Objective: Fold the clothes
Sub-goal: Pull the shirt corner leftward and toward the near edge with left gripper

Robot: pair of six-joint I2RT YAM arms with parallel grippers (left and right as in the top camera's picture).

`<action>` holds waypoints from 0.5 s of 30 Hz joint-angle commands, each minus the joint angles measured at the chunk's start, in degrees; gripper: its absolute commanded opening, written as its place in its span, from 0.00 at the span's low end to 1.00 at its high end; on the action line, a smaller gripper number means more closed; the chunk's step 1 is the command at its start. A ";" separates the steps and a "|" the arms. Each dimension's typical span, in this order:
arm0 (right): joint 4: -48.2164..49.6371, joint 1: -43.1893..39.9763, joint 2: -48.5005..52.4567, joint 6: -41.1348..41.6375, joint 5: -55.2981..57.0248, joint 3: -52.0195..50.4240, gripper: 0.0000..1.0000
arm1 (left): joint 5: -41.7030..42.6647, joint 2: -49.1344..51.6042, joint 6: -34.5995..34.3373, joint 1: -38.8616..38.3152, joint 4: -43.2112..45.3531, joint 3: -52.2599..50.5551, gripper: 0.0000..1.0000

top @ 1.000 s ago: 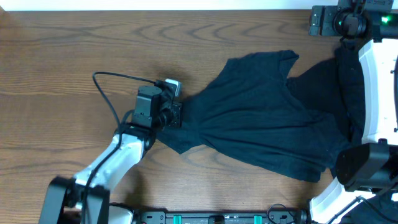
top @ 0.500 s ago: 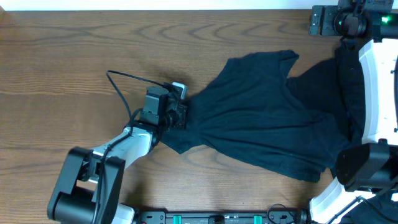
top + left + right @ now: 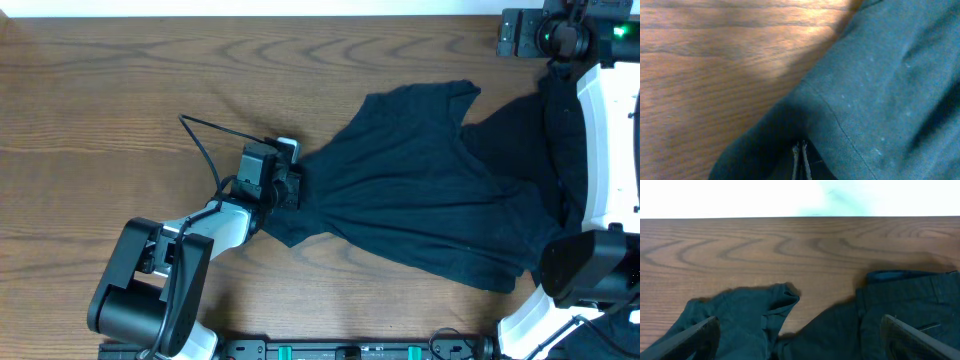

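Note:
A dark navy T-shirt [image 3: 420, 200] lies spread on the wooden table, drawn to a point at its left edge. There my left gripper [image 3: 291, 186] is shut on the T-shirt's cloth. In the left wrist view its fingertips [image 3: 801, 152] are pressed together with dark fabric [image 3: 880, 100] folded around them. A second dark garment [image 3: 555, 130] lies at the right, partly under the right arm [image 3: 605, 130]. My right gripper [image 3: 800, 322] stands wide open and empty above the gap between the T-shirt's sleeve [image 3: 745, 315] and that garment [image 3: 910, 305].
The bare wooden table [image 3: 100, 120] stretches to the left and along the back edge. A black cable [image 3: 200, 140] loops above the left arm. My black right gripper is at the back right corner.
The left arm has shifted right and folded closer to its base, with the gripper still on the shirt's left edge. The shirt's outline has barely changed. The right arm has not moved.

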 commanded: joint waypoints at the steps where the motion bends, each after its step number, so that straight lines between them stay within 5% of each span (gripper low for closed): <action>1: -0.04 -0.07 0.20 0.59 -0.22 -0.22 0.99 | -6.05 0.96 -0.57 0.79 -0.39 0.74 0.06; 15: -0.02 -0.07 0.20 0.59 -0.22 -0.22 0.99 | -9.33 0.96 -3.08 16.11 -11.67 0.74 0.06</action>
